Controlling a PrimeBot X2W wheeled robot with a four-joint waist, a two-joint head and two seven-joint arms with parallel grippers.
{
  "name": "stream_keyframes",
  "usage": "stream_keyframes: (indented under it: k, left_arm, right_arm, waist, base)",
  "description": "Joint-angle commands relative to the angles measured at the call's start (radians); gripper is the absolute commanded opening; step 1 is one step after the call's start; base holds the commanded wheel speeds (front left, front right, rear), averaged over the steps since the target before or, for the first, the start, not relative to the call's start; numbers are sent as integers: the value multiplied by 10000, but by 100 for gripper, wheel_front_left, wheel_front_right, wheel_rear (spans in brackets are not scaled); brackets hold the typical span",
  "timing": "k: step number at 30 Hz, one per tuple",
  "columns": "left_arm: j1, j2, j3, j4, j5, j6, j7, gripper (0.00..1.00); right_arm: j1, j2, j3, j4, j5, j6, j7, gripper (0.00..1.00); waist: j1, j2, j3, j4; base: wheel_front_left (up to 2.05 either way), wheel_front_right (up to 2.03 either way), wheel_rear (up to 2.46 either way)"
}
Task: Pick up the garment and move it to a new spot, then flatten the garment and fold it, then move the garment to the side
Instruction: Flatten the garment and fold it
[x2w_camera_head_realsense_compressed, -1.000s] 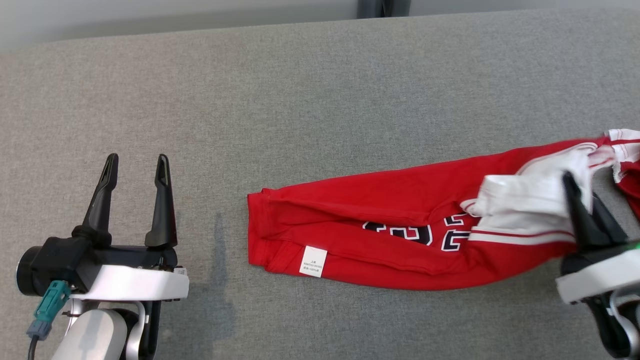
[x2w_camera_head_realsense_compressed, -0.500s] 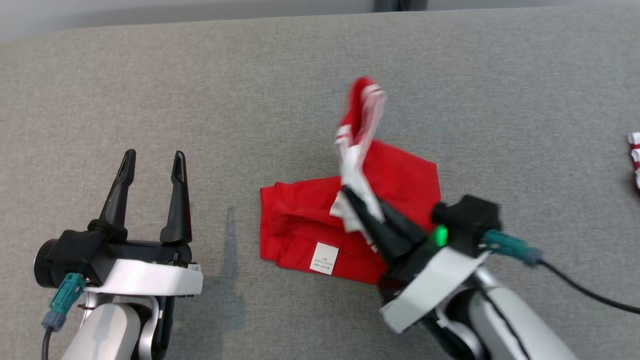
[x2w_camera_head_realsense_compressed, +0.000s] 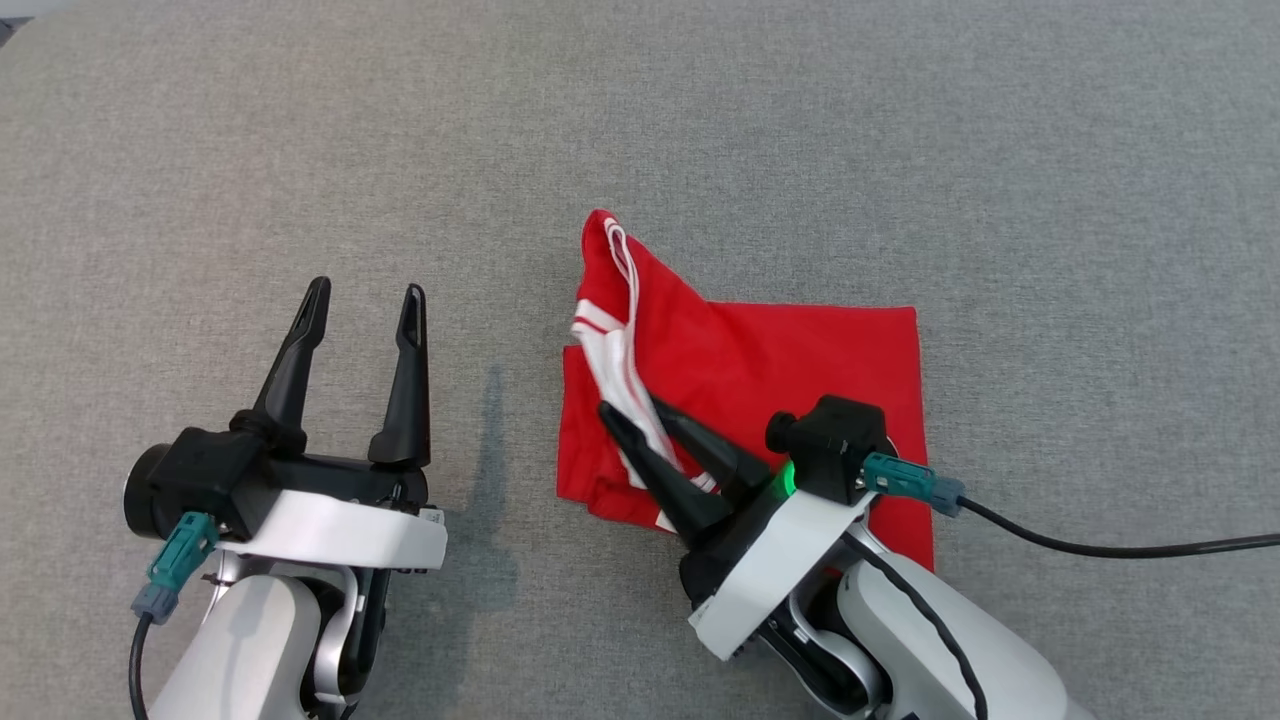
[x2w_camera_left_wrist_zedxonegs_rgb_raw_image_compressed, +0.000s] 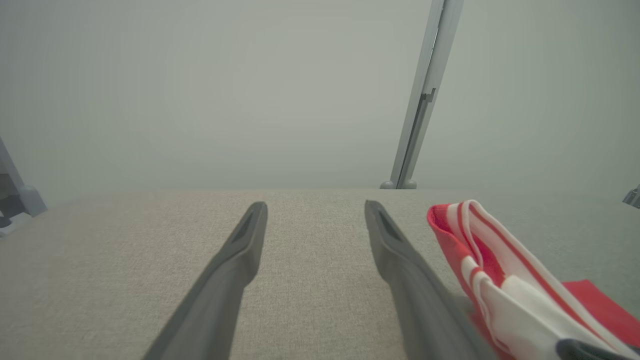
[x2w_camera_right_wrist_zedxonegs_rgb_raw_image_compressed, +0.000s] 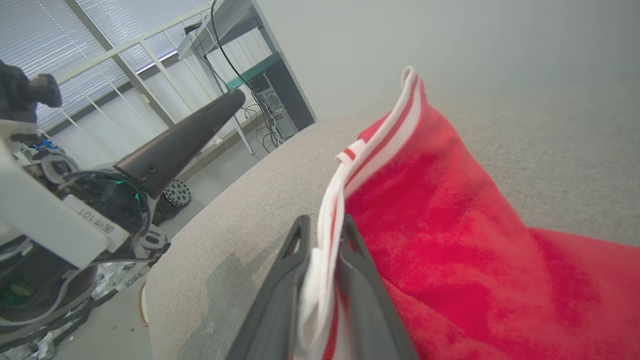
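Garment (x2w_camera_head_realsense_compressed: 780, 360) of red cloth lies folded into a rough square mid-way across the grey surface (x2w_camera_head_realsense_compressed: 900, 150), its white-striped edge (x2w_camera_head_realsense_compressed: 612, 335) standing up in a ridge. Right claw (x2w_camera_head_realsense_compressed: 630, 406) is clenched on that edge; left claw (x2w_camera_head_realsense_compressed: 367, 290) is spread wide, near but apart.

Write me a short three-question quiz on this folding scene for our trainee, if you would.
1. True or false: the left end effector grips the garment.
2. What runs between the fingers of the right end effector? A) a paper label B) the white striped trim C) nothing
3. What does the garment lie on?
Key: 1 false, it is open and empty beside the garment; 2 B; 3 a grey cloth-covered surface.
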Motion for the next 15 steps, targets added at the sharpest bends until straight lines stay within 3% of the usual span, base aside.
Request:
stream_keyframes:
  k: [1,7,12,15]
  left_arm:
    - [-219,10,36,81,82,-85,-54,100]
    - [-140,27,197,262,188,-127,-69,100]
    - [5,102,384,238,227,-112,-74,100]
    - [90,172,538,166,258,-41,-74,100]
  right_arm:
    - [-287,-37,131,3,117,-2,-326,100]
    - [-234,-40,-130,-1195,523,-2,-948,100]
    - [238,-467,-1413,-2324,197,-2,-1045,100]
    - [741,-778,-2740,-2968,-236,-2,-927,100]
  waist:
    - [0,0,30,-60]
    - [0,0,-105,-355]
    - [0,0,-242,-608]
    - [0,0,-348,-774]
  base:
    - [0,0,0]
    - [0,0,0]
    - [0,0,0]
    - [0,0,0]
